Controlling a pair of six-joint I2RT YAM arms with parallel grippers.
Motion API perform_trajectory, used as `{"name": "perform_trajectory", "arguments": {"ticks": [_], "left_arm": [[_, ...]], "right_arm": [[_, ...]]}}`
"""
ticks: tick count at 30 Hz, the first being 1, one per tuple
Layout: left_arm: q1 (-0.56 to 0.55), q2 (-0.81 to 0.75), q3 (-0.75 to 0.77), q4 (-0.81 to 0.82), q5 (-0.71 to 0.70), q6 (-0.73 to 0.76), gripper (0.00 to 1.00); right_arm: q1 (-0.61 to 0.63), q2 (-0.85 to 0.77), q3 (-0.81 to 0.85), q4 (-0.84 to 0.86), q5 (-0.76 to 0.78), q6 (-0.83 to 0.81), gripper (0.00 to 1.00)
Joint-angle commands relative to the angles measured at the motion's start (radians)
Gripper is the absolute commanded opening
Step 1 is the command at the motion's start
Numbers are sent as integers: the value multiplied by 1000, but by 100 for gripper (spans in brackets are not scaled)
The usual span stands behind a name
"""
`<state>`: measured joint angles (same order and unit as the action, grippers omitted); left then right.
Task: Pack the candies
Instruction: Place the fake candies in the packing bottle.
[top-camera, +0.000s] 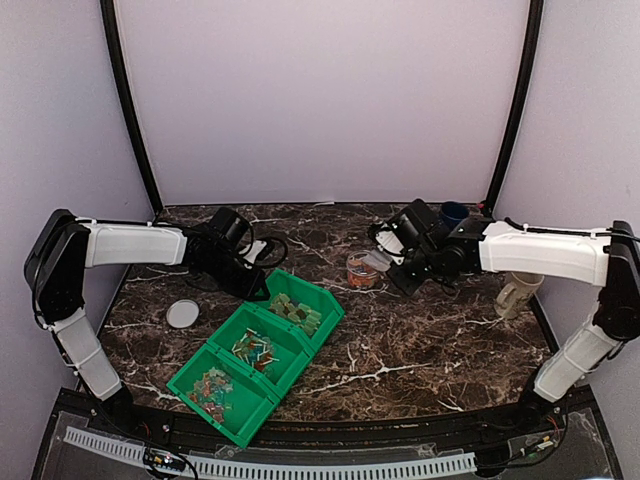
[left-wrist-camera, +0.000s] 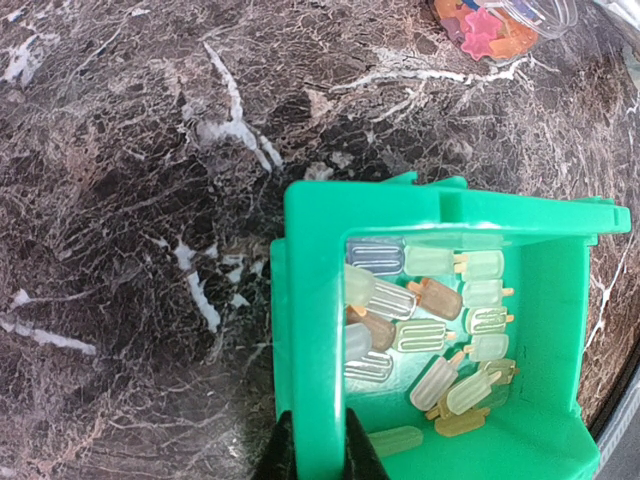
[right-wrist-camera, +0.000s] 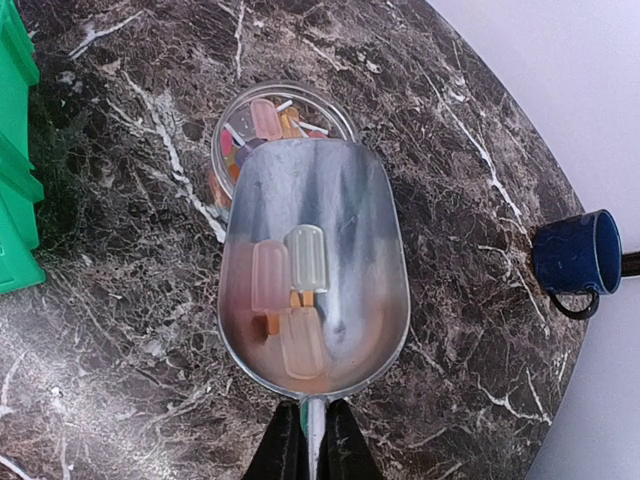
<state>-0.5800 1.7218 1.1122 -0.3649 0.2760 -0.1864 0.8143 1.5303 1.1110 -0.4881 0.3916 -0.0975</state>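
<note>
On the dark marbled table (top-camera: 440, 350): toward the front-left corner, a green three-compartment plastic bin (top-camera: 272, 392) with small loose candies (top-camera: 255, 350) inside; left of it, a flat round whitish lid (top-camera: 183, 314); behind-right, a small clear round jar (top-camera: 360, 272) beneath a metal scoop (right-wrist-camera: 313, 200); near the back-right corner, a blue enamel mug (top-camera: 453, 212).

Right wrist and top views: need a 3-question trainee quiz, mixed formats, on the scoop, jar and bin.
1. True or false: the metal scoop in the right gripper is empty.
2. How many compartments does the green bin have? A two, B three, C four.
3. Fill in: the left gripper is shut on the bin's ___.
Key: 1 false: a few candies lie in it, and its lip is over the clear jar. 2 B. 3 wall.
</note>
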Motion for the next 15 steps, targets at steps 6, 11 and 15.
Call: {"name": "perform_trajectory", "arguments": {"ticks": [6,11,15], "left_arm": [[0,-51,34,22,52,-23,0],[0,-49,34,23,52,-25,0],[0,-49,34,22,52,-25,0]], "right_arm": [[-7,95,158,-174,46,18,0],[-6,124,207,-234,57,16,0],[-6,136,243,-275,60,13,0]]}}
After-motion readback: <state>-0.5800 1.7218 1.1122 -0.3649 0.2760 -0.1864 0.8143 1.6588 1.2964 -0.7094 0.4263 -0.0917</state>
